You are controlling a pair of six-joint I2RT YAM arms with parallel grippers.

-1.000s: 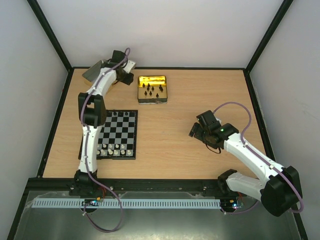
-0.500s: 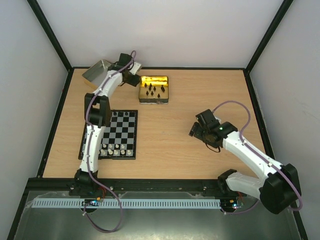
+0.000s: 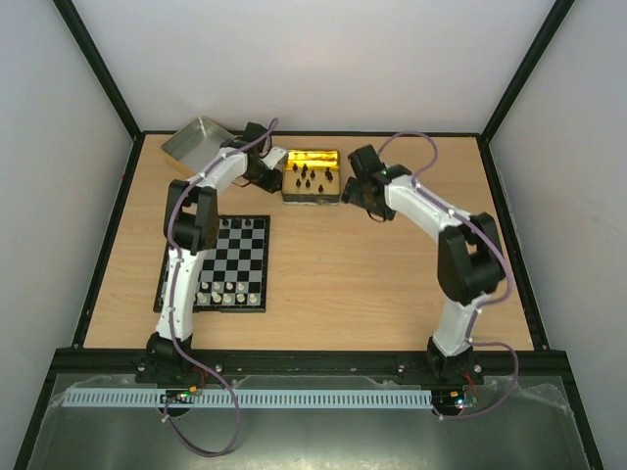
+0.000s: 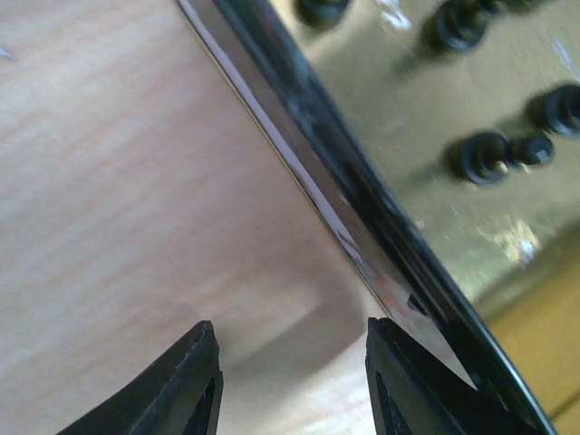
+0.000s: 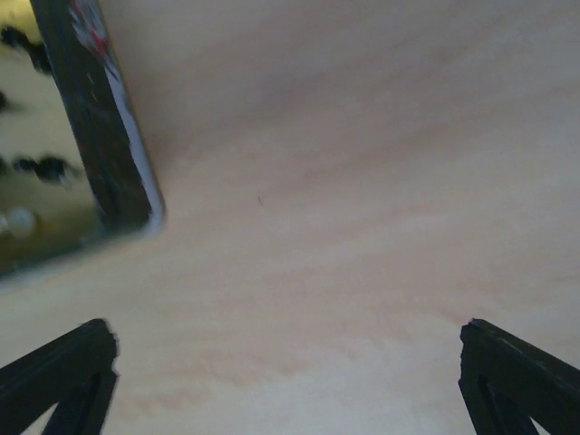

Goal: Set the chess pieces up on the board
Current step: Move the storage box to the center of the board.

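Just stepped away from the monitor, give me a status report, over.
Left end effector open, empty, beside gold tin. Right end effector open, empty, at its other side. Black chess pieces in tin, others on board. Nothing blocking the tin.

A: Any lettering, labels or numbers to read here?
B: None. The gold tin (image 3: pixel 312 199) has a red-and-white smudge on its dark outer wall in the right wrist view, but it is too blurred to read.
A: And the chessboard (image 3: pixel 242 253)?
B: Nothing legible on its black border either.
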